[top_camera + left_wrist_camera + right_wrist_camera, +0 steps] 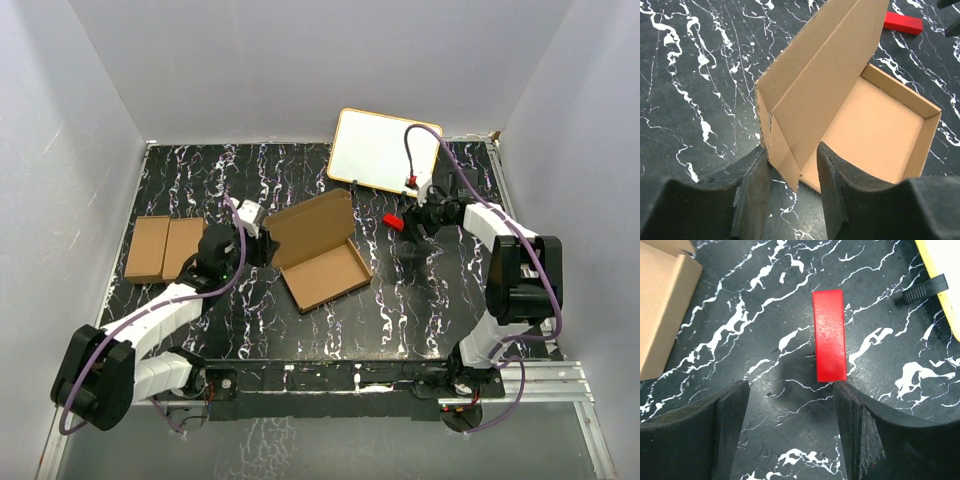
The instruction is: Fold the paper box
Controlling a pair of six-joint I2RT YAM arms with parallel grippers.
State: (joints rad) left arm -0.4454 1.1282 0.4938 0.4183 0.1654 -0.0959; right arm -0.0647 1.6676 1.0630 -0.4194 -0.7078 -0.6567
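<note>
The paper box [318,252] lies in the middle of the table as an open brown tray with its lid flap raised at the back. In the left wrist view the box [875,125] shows its tray floor and raised lid. My left gripper [258,246] is at the box's left corner, open; in its wrist view the left gripper [792,150] has a corner flap [785,162] between its jaws, and the left fingertip [760,165] is against the outer wall. My right gripper [418,226] is open and empty to the right of the box, low over the table.
A red block [829,335] lies on the table just ahead of my right gripper [790,385]. A white board with a yellow rim [375,150] leans at the back. Two brown cartons [165,248] lie side by side at the left. A small black strip [922,287] lies by the board.
</note>
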